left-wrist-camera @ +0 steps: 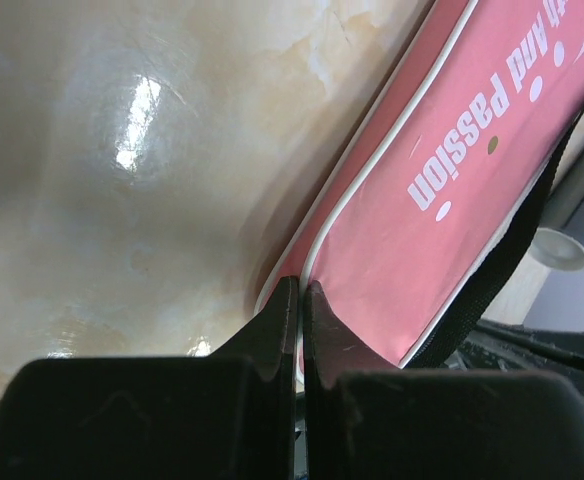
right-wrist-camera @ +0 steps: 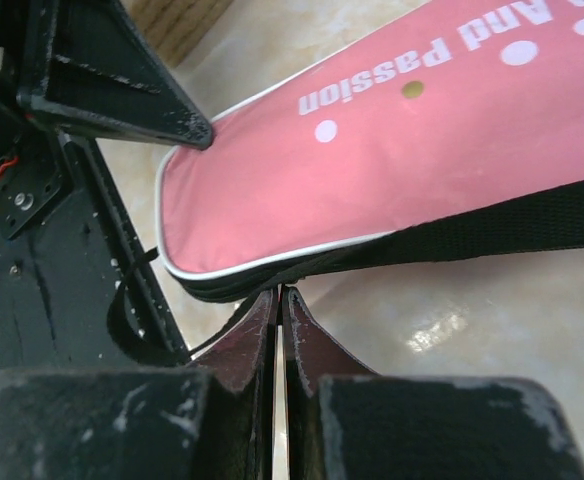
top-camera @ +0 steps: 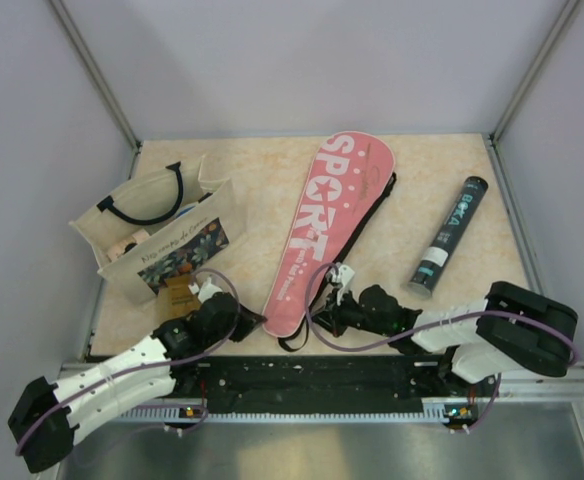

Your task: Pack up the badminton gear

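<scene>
Lower left of the overhead view: left arm stretched low and almost flat from its base toward the centre, left hand (top-camera: pixel 244 322) at the narrow near end of the pink racket-shaped fabric cover (top-camera: pixel 327 215). Lower right: right arm folded at the elbow, forearm likewise low, right hand (top-camera: pixel 320 318) at the same narrow end from the other side.

Both hands closed up, fingers pressed together with only a hairline slit. Left fingertips (left-wrist-camera: pixel 282 310) against the white piping of the cover's rim. Right fingertips (right-wrist-camera: pixel 262 320) just under its dark zip edge and the black webbing strap (right-wrist-camera: pixel 532 220). No telling from either wrist view about fabric or a zip pull pinched in between.

Cover flat on the beige marbled worktop (top-camera: pixel 262 165), running from bottom centre to upper centre. Large white "SPORT" down its wide part. Smaller "And passion" near the narrow end, upside down in the right wrist view, with white dots around. Inside of the cover hidden.

Right of centre: black cylindrical tube with teal lettering (top-camera: pixel 450 235), lying apart from the cover, lettering too small to read. Left: beige fabric tote bag with black handles (top-camera: pixel 162 240), script line and dark print on its side illegible, contents mostly hidden. Small brown cardboard box (top-camera: pixel 180 292) just below it, partly behind the left wrist.
</scene>
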`<state>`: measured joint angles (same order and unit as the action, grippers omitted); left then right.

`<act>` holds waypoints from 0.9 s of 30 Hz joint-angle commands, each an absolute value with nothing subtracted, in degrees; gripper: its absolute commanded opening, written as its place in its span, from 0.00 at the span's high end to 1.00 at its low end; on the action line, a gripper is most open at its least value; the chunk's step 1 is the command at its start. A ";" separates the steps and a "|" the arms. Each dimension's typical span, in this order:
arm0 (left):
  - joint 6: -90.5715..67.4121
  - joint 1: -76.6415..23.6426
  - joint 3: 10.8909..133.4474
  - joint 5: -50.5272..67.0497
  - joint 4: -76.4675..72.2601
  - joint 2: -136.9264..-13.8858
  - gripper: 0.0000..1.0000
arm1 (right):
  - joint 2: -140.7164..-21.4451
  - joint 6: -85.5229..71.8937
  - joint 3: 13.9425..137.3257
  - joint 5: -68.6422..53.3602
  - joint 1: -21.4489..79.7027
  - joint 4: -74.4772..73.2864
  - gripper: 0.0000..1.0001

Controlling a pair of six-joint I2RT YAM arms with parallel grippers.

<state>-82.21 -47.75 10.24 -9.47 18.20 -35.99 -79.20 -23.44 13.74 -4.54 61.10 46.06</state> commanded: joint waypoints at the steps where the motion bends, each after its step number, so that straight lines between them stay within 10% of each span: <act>1: -84.46 -47.64 12.48 -14.24 15.65 -36.04 1.00 | -77.87 -23.38 15.47 -9.93 64.15 47.81 1.00; 27: -90.44 -47.72 11.60 -15.56 13.27 -36.30 1.00 | -95.18 -37.61 24.26 16.25 78.31 59.85 1.00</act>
